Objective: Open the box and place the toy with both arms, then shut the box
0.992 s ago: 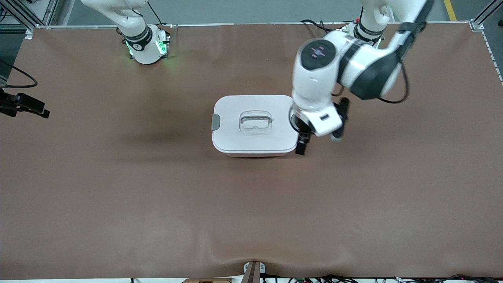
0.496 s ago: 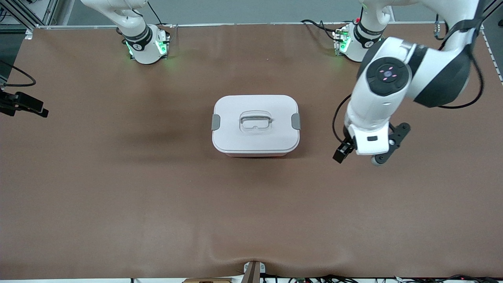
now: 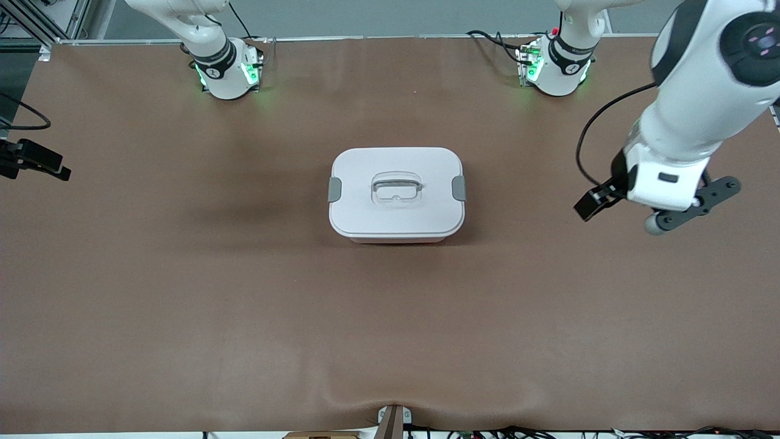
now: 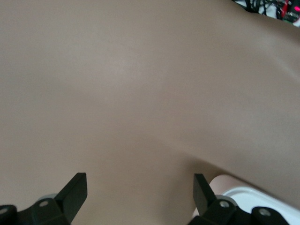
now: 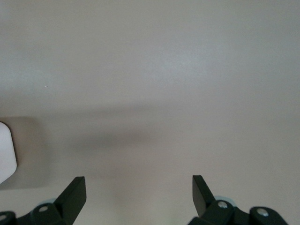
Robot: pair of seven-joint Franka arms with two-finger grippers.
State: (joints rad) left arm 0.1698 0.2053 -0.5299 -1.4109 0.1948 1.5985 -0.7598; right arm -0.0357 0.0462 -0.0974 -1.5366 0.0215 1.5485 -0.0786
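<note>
Pink translucent tub with its flat white lid (image 3: 396, 192) clipped shut sits mid-table (image 3: 183, 292). Your left gripper (image 3: 655, 210) hangs spread wide over the table's left-arm end, empty. Your right gripper (image 5: 138, 199) is spread too, over bare table.

Box (image 3: 396, 207) lid white, clips grey; table (image 3: 183, 292) brown; arm bases lit green.

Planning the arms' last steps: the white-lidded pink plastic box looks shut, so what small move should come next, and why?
Probably park the open left gripper at its end of the table: the white-lidded pink box sits closed, both grey clips down, no toy in view, the right arm waiting.
</note>
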